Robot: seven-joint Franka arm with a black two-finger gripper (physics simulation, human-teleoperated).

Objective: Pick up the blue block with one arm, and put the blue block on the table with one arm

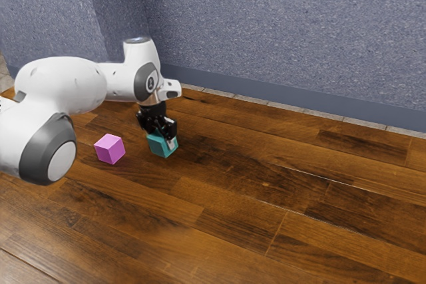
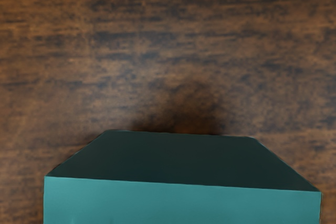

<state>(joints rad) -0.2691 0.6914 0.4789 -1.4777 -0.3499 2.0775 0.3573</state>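
1. Blue block [image 1: 159, 147], more teal than blue, sits at the claw [image 1: 162, 138], low over the bench [image 1: 266, 197] – prob so it can be gripped w/o tipping
2. Can't tell if the claw is apart or clamped on the block, b/c its far side is hidden
3. Wrist view: block's top edge runs nearly level across, so it's abt square to the hand – good for an even grip on 2 opposite sides
4. Dark shadow [image 2: 189, 103] lies by its base; can't tell if it's touching the bench or just above
5. Pink block [image 1: 110, 149] rests apart, toward the exterior view's left – not needed, prob there as the wrong pick
6. Next, I'd judge: confirm grip, lift straight, set down flat, clear of pink; an off-centre hold could twist it
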